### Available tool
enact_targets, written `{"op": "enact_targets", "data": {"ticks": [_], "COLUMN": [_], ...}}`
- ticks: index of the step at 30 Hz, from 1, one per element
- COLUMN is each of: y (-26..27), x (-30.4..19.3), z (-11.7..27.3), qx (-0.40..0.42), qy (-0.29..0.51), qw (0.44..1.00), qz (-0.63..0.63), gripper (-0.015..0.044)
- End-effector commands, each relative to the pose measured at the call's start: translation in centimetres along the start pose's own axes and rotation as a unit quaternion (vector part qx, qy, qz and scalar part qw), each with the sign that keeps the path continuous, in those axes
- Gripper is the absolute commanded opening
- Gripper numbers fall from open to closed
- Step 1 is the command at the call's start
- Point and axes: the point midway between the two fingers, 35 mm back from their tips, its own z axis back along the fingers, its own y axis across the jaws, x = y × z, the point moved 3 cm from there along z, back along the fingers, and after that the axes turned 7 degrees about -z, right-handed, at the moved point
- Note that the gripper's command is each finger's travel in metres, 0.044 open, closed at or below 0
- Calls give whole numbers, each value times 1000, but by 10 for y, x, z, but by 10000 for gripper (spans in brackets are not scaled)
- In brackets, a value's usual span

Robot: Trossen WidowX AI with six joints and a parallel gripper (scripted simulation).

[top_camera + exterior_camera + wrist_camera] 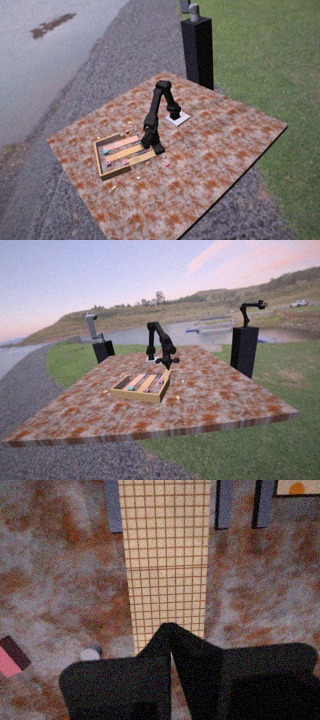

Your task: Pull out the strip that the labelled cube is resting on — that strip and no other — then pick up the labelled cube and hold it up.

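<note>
A tan grid-patterned strip [142, 158] [166, 373] [167, 545] reaches out of the open side of the wooden tray [97, 160] [136, 396]. My gripper [158, 152] [168, 369] [167, 628] is shut, fingertips together at the strip's outer end; nothing is visible between them, and contact is partly hidden. A pink cube with a dark mark [125, 161] [160, 381] is at this strip's inner end. Another pink marked cube [108, 163] [146, 390] is near the inner end of the orange-dotted strip [124, 152] [147, 383]. The marks are too small to read.
A teal cube [105, 151] [131, 388] is at the inner end of the pink strip [124, 142] [136, 381]. Blue-grey rails [225, 505] flank the strips. A red block [167, 164] [184, 369] [10, 660] and a white bit [138, 178] [183, 381] lie outside the tray.
</note>
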Motion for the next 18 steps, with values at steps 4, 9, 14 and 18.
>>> {"op": "enact_targets", "data": {"ticks": [4,9,14,18], "y": [-3,-4,-5,-6], "x": [-17,-24,-31,-37], "z": [-6,-6,-6,-6], "qx": [-8,-8,-9,-9], "qy": [10,11,11,11], "qw": [1000,1000,1000,1000], "qz": [3,3,3,3], "gripper": [0,0,0,0]}}
